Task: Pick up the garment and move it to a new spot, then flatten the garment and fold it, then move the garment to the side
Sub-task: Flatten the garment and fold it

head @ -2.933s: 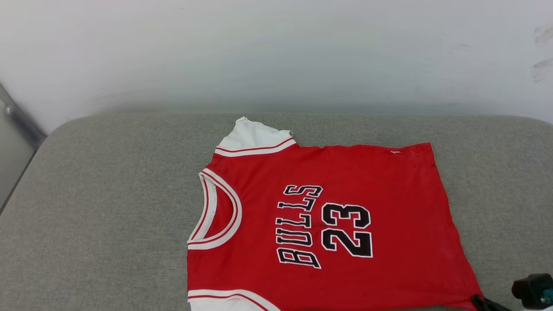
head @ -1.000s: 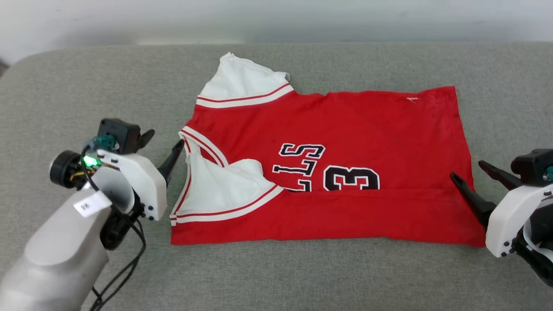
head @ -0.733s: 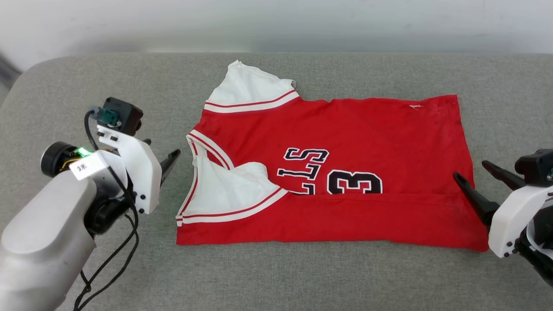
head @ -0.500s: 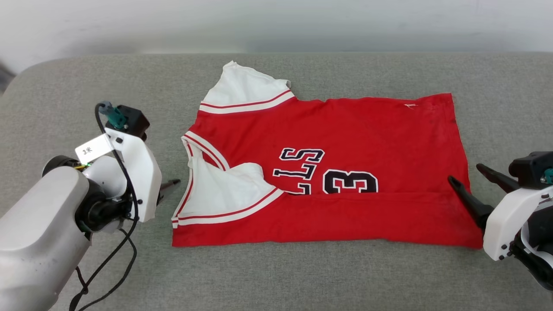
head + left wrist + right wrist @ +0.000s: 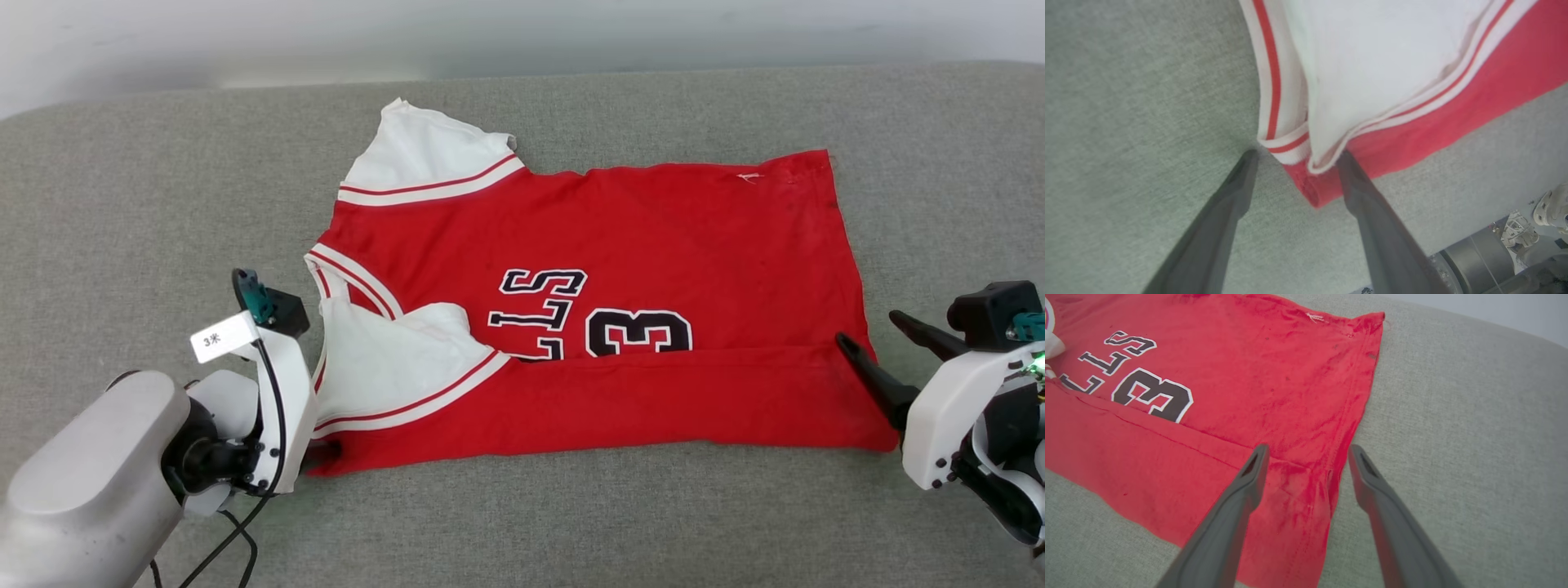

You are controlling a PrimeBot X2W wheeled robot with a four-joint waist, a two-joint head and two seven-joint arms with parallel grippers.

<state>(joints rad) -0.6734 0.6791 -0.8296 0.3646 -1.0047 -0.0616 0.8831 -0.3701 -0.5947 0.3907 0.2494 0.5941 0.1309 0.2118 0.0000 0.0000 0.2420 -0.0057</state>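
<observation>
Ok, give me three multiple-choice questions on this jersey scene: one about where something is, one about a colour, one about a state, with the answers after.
1. Where is the left hand?
A: over the number
B: at the near left corner of the garment
C: on the far sleeve

2. What colour is the lettering?
A: yellow
B: blue
C: black edged in white

3. How is the right hand?
A: open, a finger on each side of the hem
B: shut on the cloth
C: shut on the collar

Answers:
1 B, the left wrist view shows its fingers flanking that corner.
2 C, the head view shows black letters with white outlines.
3 A, the right wrist view shows a wide gap between the fingers, with the side edge of the cloth in it.
</observation>
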